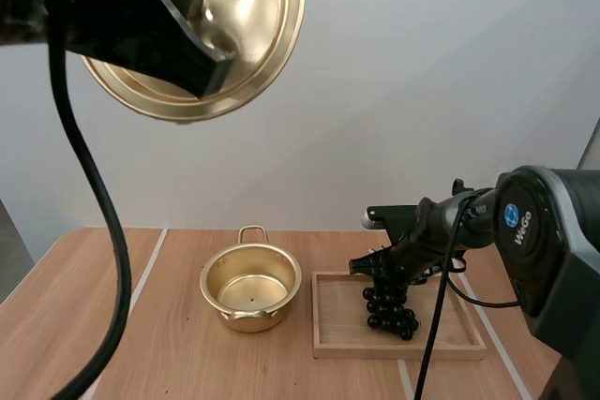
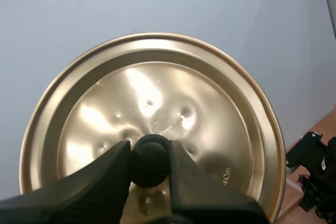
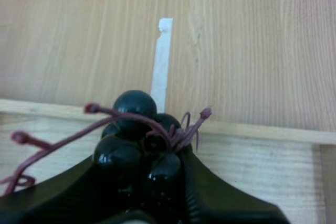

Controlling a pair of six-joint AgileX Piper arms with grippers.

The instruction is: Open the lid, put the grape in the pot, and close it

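L pincer (image 2: 148,148) grips the lid (image 2: 210,114) by its knob (image 2: 149,167) high up, R pincer (image 1: 380,267) pinches the grapes (image 1: 391,311) over the tray (image 1: 333,336) beside the open pot (image 1: 250,289), & w/ just a small top hold they might slip & drop.

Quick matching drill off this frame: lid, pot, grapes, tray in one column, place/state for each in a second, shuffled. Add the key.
Column 1
1. lid
2. pot
3. bunch of grapes
4. wooden tray

Column 2
A. lying on the table beside the pot
B. pinched in the right gripper, over the tray
C. held up in the air by the left gripper
D. standing open and empty on the table

Pairs: 1-C, 2-D, 3-B, 4-A
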